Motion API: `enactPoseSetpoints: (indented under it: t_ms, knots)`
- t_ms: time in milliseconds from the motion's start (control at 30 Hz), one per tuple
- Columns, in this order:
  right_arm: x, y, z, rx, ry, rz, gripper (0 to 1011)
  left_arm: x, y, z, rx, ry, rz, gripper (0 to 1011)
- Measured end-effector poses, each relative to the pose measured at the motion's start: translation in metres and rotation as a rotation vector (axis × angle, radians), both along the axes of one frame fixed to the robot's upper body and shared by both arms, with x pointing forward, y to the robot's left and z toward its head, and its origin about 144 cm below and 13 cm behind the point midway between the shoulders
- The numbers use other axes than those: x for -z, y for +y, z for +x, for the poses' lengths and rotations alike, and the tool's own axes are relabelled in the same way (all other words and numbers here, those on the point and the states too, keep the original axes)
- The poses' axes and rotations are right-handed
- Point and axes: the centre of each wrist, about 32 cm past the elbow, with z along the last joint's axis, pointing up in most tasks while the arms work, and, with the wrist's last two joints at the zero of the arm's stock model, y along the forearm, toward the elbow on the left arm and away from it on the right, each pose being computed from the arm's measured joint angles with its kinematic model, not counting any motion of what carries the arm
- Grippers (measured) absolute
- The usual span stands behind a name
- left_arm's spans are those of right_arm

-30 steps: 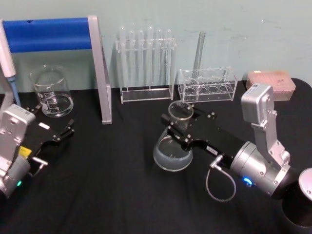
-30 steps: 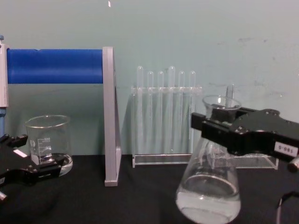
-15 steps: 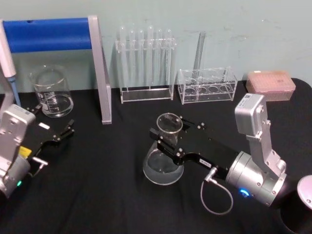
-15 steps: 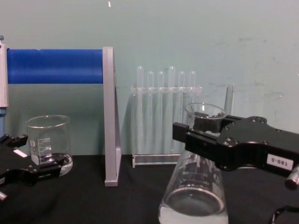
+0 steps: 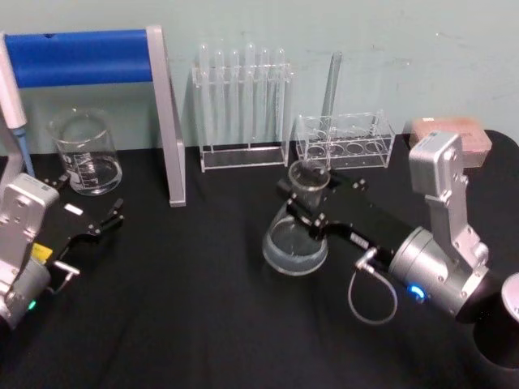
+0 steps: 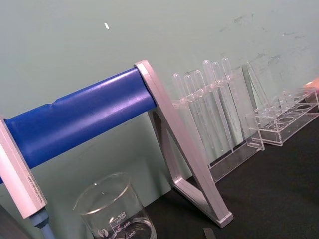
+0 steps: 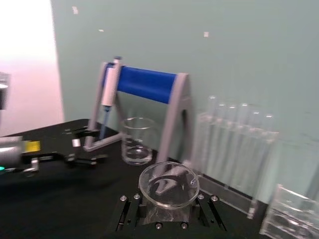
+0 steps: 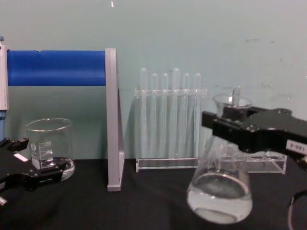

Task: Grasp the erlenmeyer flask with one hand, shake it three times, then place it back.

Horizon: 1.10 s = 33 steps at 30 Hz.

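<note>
Clamping the erlenmeyer flask (image 5: 293, 247) by its neck, my right gripper (image 5: 311, 207) holds it over the black table (image 5: 203, 324), before the clear rack (image 5: 345, 144); my left gripper (image 5: 87, 201) sits spread beside the beaker (image 5: 85, 154).

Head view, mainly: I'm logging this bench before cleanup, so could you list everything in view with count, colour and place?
erlenmeyer flask: 1, clear glass holding clear liquid, centre right, held by its neck
beaker: 1, clear glass, back left
test tube rack: 1, clear, back centre, six tubes upright in it
second rack: 1, clear, right of the first, one tall tube in it
pipette stand: 1, blue bar on grey frame, back left, a pipette hanging on it
box: 1, pinkish, back right
table cover: 1, black
left gripper: 1, black, open, near the beaker
right gripper: 1, black, shut on the flask's neck
</note>
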Motion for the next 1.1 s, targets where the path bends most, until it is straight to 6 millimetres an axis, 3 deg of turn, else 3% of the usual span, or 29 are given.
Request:
enactPoseSetpoints:
  t_ms: [600,1100]
  knots:
    - [0.0,-0.032,0.031,0.255,-0.024,-0.006,449,0.0,0.0,0.0,0.0,0.0,0.0,1001]
    - [-0.003,-0.051,0.041,0.377,-0.04,-0.003,449,0.0,0.0,0.0,0.0,0.0,0.0,1001]
